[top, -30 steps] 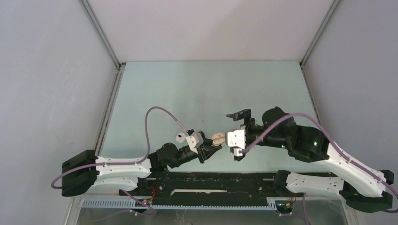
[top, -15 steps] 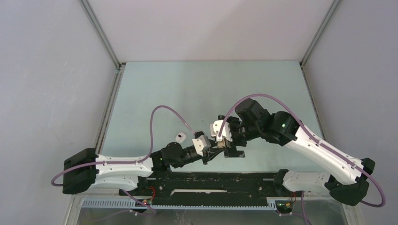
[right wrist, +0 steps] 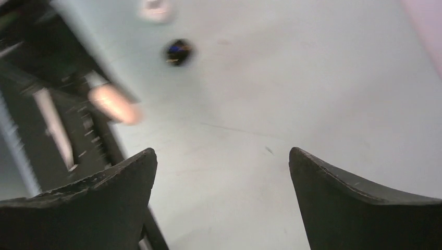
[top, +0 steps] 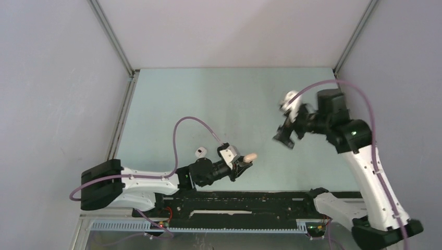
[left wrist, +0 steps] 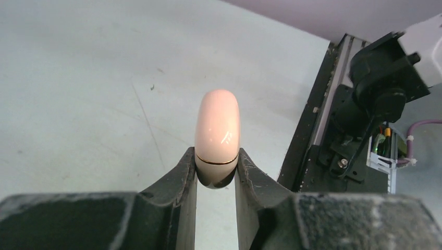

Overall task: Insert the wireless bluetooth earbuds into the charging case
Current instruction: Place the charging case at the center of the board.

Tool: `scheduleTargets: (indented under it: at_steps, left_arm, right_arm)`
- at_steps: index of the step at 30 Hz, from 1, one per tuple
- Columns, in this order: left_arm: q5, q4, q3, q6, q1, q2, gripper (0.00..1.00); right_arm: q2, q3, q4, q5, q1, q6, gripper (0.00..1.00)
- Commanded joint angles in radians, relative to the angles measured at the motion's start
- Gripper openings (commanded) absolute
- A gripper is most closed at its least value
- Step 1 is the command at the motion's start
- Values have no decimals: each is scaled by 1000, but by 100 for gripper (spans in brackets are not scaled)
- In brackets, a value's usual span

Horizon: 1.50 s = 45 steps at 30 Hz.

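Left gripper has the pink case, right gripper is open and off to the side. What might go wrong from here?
The left gripper pinches only the end of the glossy, rounded charging case, so it may squirt out or pivot. Its seam looks shut, so probably nothing can go in yet.

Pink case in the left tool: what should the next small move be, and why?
Probably lower the left tool and set the beige-pink pebble-shaped case down on the pale green table. Its two halves look shut, with only a thin seam showing, and the right tool stands open and empty, well off to the side.
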Motion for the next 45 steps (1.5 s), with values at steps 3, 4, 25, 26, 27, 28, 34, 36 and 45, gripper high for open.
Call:
scheduleTargets:
  at_steps: [3,4,25,26,27,28,34,36,45]
  left_arm:
    - [14,-36,142,-147,31,152,0]
    - [32,-56,177,-175,46,187,0]
    - [473,-296,666,-847,354,809,25]
    - [464,-345,680,-835,355,815,27]
    - [454,-391,691,-822,357,819,29]
    - [446,-433,702,-806,356,820,30]
    - [394,-720,769,-683,378,834,37]
    - [369,-801,776,-640,387,821,39]
    - [212,-991,689,-509,394,594,44]
  right_arm:
    - [82,28,-71,-268,-498,21,100]
    - [113,13,-93,-274,-551,21,100]
    - [-41,-541,680,-90,-929,486,100]
    - [-45,-547,681,-106,-930,490,100]
    - [-44,-549,677,-123,-931,497,100]
    - [-43,-549,674,-138,-932,502,100]
    - [-40,-549,665,-145,-934,506,100]
    - [-39,-549,660,-136,-937,522,100]
    - [-115,-536,629,-35,-940,480,100]
